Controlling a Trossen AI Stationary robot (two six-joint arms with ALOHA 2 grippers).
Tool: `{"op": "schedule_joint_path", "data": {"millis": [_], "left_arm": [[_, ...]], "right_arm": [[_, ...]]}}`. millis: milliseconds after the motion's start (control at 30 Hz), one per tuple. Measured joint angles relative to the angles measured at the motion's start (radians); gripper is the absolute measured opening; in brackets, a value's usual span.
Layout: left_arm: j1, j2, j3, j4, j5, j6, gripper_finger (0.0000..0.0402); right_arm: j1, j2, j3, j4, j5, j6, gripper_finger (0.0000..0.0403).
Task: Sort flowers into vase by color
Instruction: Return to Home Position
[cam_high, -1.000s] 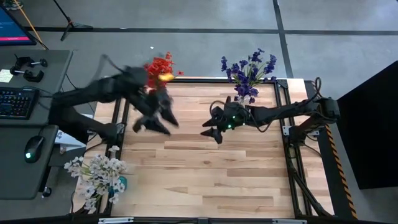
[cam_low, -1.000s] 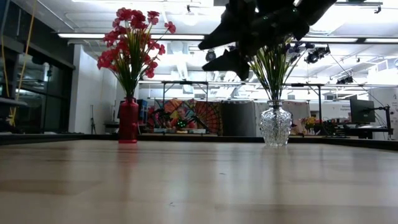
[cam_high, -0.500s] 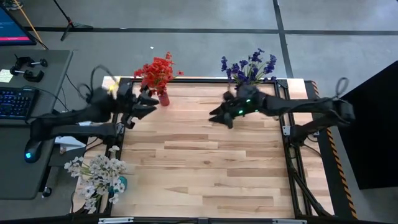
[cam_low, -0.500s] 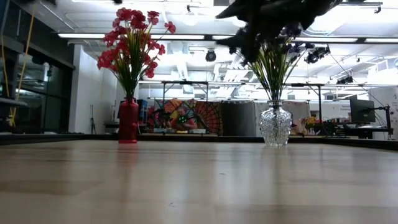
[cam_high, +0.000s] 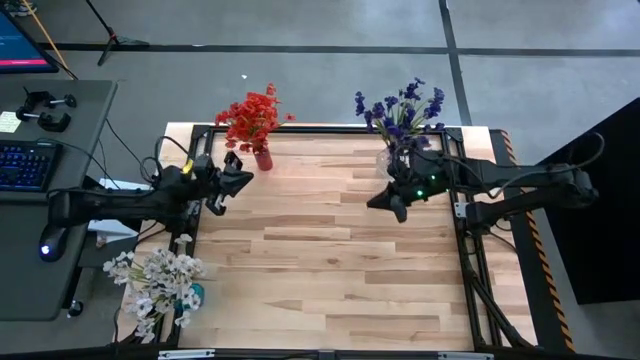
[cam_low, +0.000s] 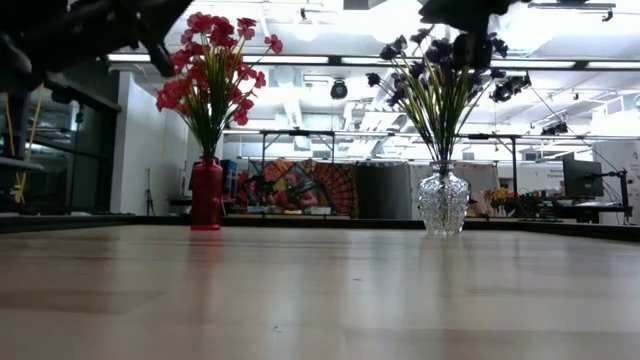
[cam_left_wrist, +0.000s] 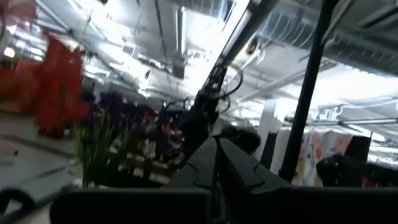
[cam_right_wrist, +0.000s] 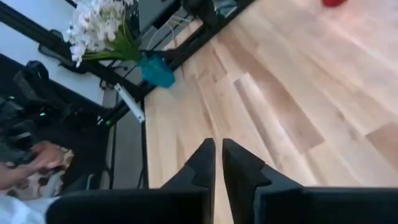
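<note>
White flowers in blue vase at the lower left of the high view, on the table's left edge. Red flowers in red vase, purple flowers in clear vase (both at the top edge). Left gripper is at the left edge beside the red vase, fingers pressed together, empty. Right gripper is right of centre, below the purple bunch, fingers closed, empty.

On the wooden worktop's left edge, near the front corner, the white blossoms are swallowing the teal-blue vase; only a sliver is peeking out. At the far edge, the purple sprigs are covering nearly all of the clear cut-glass vase from above. Down low, the picture's top edge is slicing off the dark left arm and right arm, so only the right gripper's fingers are showing there. The left wrist view is smearing the red blossoms into a streak. On the right wrist view, the small red vase is being cropped to a scrap, and a person's hand is blurring at the edge.
</note>
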Motion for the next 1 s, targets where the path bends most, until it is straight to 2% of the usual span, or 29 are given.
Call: {"op": "schedule_joint_path", "data": {"millis": [100, 200, 333, 467, 600, 700, 767, 933, 1000], "left_arm": [[-0.02, 0.012, -0.052, 0.015, -0.019, -0.003, 0.0001], [-0.058, 0.023, -0.113, 0.054, -0.099, -0.037, 0.0], [-0.125, 0.037, -0.109, 0.057, -0.155, -0.042, 0.0], [-0.186, 0.051, -0.109, 0.039, -0.228, -0.025, 0.0], [-0.2, 0.05, -0.109, 0.043, -0.243, -0.068, 0.0], [-0.2, 0.05, -0.108, 0.042, -0.199, -0.141, 0.0], [-0.2, 0.05, -0.109, 0.038, -0.124, -0.211, 0.0], [-0.201, 0.05, -0.109, 0.034, 0.138, -0.464, 0.0001], [-0.203, 0.05, -0.109, 0.028, 0.199, -0.523, 0.0001]], "right_arm": [[0.044, -0.007, 0.0, -0.01, 0.015, 0.027, 0.0016], [0.084, -0.012, -0.002, -0.04, 0.021, 0.043, 0.0003], [0.152, -0.051, -0.028, -0.045, 0.048, 0.053, 0.0002], [0.255, -0.155, -0.169, 0.055, 0.064, 0.143, 0.0001], [0.388, -0.304, -0.382, 0.244, 0.205, 0.242, 0.0], [0.441, -0.388, -0.538, 0.44, 0.296, 0.233, 0.0], [0.436, -0.42, -0.63, 0.577, 0.312, 0.191, 0.0], [0.348, -0.469, -0.781, 0.769, 0.31, 0.05, 0.0], [0.301, -0.489, -0.824, 0.838, 0.282, -0.009, 0.0]]}}
